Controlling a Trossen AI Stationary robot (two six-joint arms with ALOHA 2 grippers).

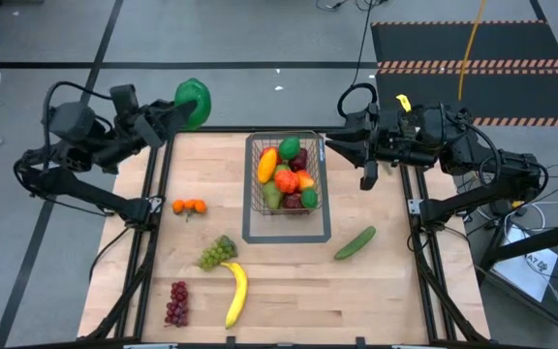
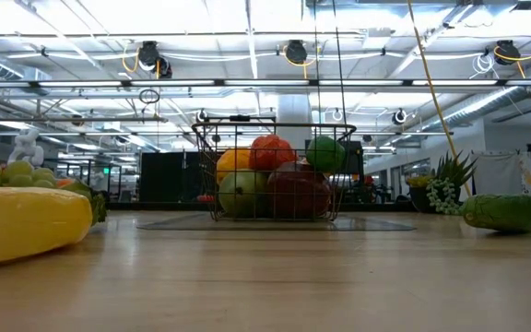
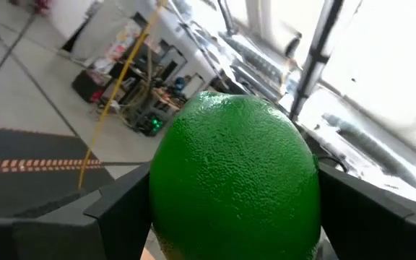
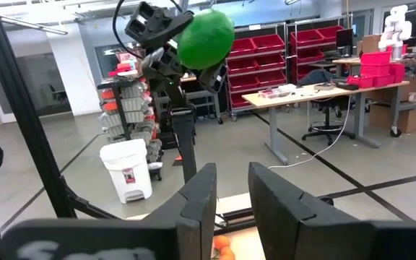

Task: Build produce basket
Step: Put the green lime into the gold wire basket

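several fruits were already piled in the basket (image 1: 286,179). a lime (image 1: 193,102) was held wide in the left gripper (image 1: 184,109) beyond the basket; the right gripper (image 1: 368,175) was nearly closed, empty. banana (image 1: 235,294), grapes (image 1: 217,252), cucumber (image 1: 355,242) were left outside

Wood-top table (image 1: 289,291) w/ dark frame rails. On it: wire basket (image 1: 286,174) of fruit, standing in a flat grey outline (image 1: 289,236) (rear centre); cucumber (image 1: 355,242) to its right; small oranges (image 1: 189,206) at left; green grapes (image 1: 217,252), banana (image 1: 235,294), red grapes (image 1: 177,302) near front.
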